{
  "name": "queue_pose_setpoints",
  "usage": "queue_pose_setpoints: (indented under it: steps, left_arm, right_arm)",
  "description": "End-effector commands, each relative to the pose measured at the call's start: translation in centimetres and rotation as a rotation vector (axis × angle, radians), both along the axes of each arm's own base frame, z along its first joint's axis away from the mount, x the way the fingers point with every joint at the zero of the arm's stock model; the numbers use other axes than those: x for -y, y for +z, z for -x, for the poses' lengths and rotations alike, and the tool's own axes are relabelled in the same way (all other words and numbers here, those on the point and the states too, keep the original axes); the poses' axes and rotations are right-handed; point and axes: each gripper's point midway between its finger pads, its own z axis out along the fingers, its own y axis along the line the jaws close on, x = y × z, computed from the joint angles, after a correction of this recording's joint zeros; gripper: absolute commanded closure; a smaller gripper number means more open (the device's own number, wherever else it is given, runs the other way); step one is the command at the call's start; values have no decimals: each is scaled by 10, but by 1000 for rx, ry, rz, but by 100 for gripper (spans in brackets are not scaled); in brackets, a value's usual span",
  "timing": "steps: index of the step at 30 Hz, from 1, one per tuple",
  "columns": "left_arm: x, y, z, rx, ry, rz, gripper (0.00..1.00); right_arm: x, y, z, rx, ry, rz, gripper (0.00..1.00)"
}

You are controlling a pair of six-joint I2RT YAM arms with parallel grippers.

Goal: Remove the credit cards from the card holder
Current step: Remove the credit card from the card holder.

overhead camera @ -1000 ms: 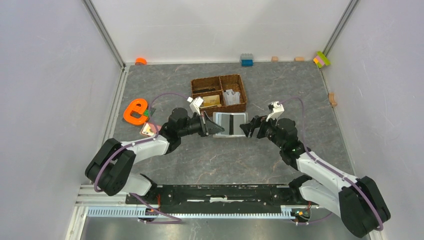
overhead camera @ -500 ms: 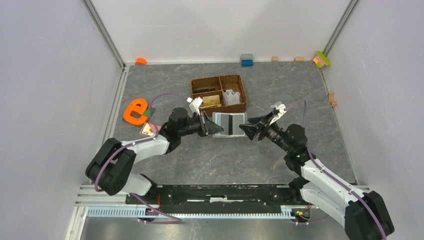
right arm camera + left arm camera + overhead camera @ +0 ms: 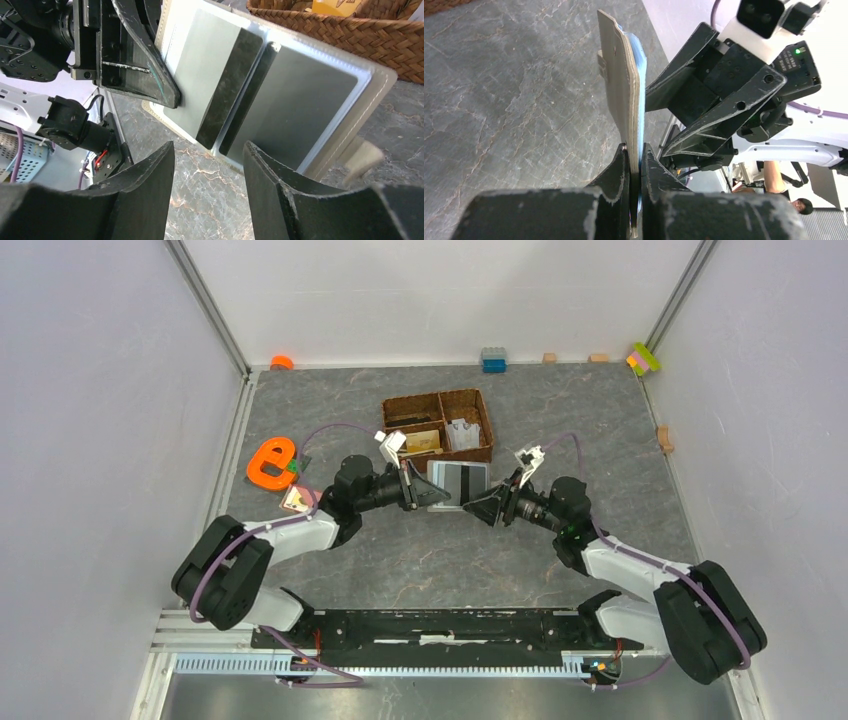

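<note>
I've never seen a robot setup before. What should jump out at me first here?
Two arms meet in the middle over an open card holder: the left arm pinches one edge of it in its jaws, while the right arm holds its jaws apart, facing the silvery inside. Just behind it sits a brown woven basket, and a bright orange toy lies farther to the left.
</note>
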Motion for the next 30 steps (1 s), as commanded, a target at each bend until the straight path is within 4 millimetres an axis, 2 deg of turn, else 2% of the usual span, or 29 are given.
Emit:
queue_pose_setpoints:
  steps: [1,6,8,20,30]
  left_arm:
    - [10,33,8,68,-72,135,98]
    - [13,35,12,66,-106,151,98]
    - [17,42,18,80,-141,183,98]
    - [26,58,36,117,-238,254,98]
    - [22,74,47,181,-259,294,98]
  right_arm:
    - [-2,24,-7,9,13,-73,42]
    - [1,31,-2,-13,35,-151,41]
    - [0,35,1,-21,59,-180,42]
    - [7,51,11,-35,85,-306,60]
    - [7,49,14,-72,114,-341,56]
